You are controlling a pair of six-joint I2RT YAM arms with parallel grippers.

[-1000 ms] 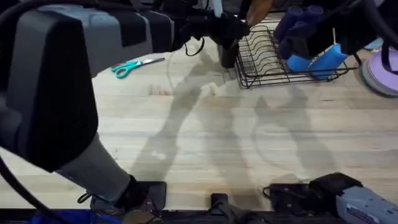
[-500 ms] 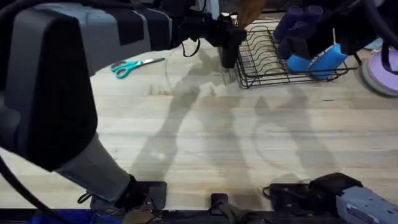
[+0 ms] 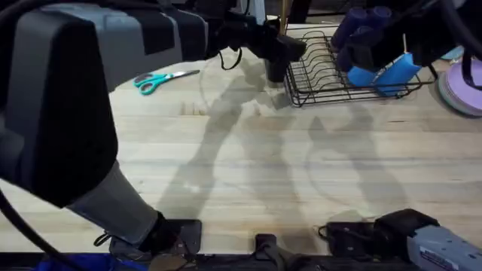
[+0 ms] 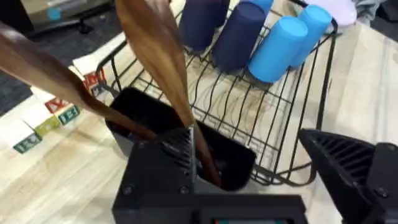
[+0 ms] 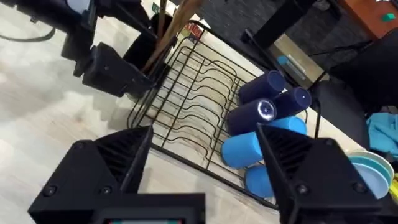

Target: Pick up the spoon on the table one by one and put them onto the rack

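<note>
My left gripper (image 3: 290, 47) (image 4: 249, 140) hangs open over the tall black utensil holder (image 4: 155, 118) at the left end of the black wire rack (image 3: 331, 71) (image 5: 186, 106). One brown wooden spoon (image 4: 155, 56) (image 3: 283, 13) stands nearly upright with its lower end in the holder, resting against one of my left fingers (image 4: 180, 152). A second wooden spoon (image 4: 50, 74) leans out of the same holder. My right gripper (image 5: 205, 174) hovers open above the rack, with nothing between its fingers.
Several blue cups (image 4: 273, 43) (image 5: 267, 118) lie in the rack's far end. Teal-handled scissors (image 3: 162, 78) lie on the table (image 3: 241, 165) to the left. Small lettered blocks (image 4: 46, 121) sit beside the holder. Stacked plates (image 3: 463, 86) stand at the right edge.
The spoon at my left gripper swung from tilted to nearly upright and sank toward the holder. The left gripper edged slightly down. The right arm stayed still.
</note>
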